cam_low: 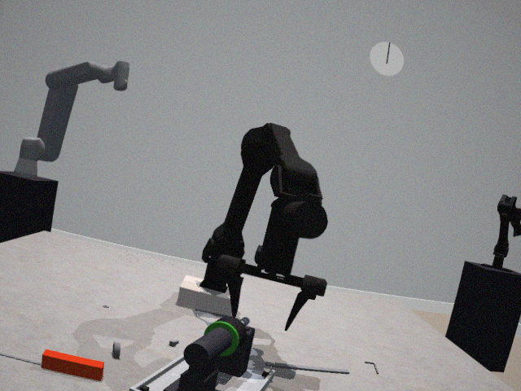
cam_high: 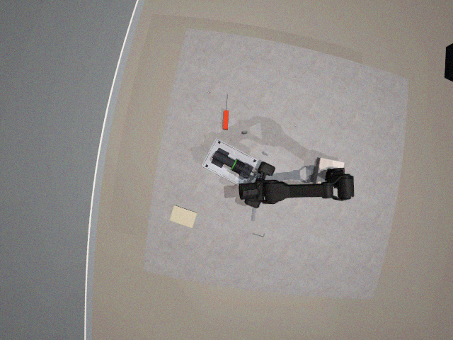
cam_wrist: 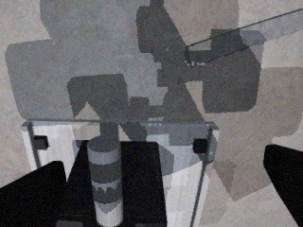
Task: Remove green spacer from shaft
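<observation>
The dark housing block (cam_low: 240, 359) (cam_wrist: 142, 182) stands on a white base plate (cam_high: 241, 154) (cam_low: 157, 371) (cam_wrist: 184, 189). The green spacer (cam_high: 233, 163) (cam_low: 236, 339) sits upright against one face of the block, around a dark cylinder (cam_low: 206, 345). No other spacer can be told apart. The grey shaft end (cam_low: 245, 321) (cam_wrist: 105, 189) sticks out from the opposite side of the block. My gripper (cam_low: 260, 322) (cam_wrist: 167, 165) is open and empty. Its fingers hang above the shaft-end side of the block, one on each side in the wrist view, with the shaft nearer the left finger.
An orange bar (cam_high: 225, 120) (cam_low: 72, 365) and small grey parts (cam_high: 244, 132) (cam_low: 116, 349) lie beyond the plate. A grey rod (cam_high: 253, 214) (cam_low: 311, 369) and a hex key (cam_high: 258, 234) (cam_low: 372, 365) lie on the other side, with a cream card (cam_high: 182, 216) farther off.
</observation>
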Tool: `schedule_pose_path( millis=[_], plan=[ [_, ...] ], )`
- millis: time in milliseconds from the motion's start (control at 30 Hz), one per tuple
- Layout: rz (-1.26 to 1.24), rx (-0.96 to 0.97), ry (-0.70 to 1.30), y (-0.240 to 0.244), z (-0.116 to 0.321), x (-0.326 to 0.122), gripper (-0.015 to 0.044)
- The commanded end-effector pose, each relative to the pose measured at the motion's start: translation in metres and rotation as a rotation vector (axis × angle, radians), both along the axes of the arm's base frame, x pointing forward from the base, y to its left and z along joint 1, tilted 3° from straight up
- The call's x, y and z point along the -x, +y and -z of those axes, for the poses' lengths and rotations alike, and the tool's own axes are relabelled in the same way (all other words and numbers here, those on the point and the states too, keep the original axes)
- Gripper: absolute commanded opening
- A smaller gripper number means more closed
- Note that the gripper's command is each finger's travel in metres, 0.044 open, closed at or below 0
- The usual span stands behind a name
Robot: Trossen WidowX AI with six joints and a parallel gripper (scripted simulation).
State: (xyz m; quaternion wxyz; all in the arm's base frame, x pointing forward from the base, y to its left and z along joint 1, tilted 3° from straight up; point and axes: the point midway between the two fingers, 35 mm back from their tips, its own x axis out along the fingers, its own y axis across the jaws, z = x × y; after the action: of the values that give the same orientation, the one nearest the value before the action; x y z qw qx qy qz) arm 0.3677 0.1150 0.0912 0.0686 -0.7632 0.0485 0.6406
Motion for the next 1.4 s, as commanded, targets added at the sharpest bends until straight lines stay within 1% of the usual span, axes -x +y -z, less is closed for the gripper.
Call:
schedule_pose_path(
  millis=[0, 267, 533, 600, 1367],
  plan=[
    [0.0, 0.047, -0.113, 0.0, 0.009, 0.0, 0.044],
    [0.014, 0.134, -0.469, 0.002, 0.02, 0.009, 0.044],
    [0.102, 0.157, -0.809, -0.01, 0.015, 0.041, 0.044],
    [0.122, 0.155, -0.86, -0.014, 0.013, 0.049, 0.044],
    [0.125, 0.155, -0.867, -0.015, 0.013, 0.05, 0.044]
  ],
)
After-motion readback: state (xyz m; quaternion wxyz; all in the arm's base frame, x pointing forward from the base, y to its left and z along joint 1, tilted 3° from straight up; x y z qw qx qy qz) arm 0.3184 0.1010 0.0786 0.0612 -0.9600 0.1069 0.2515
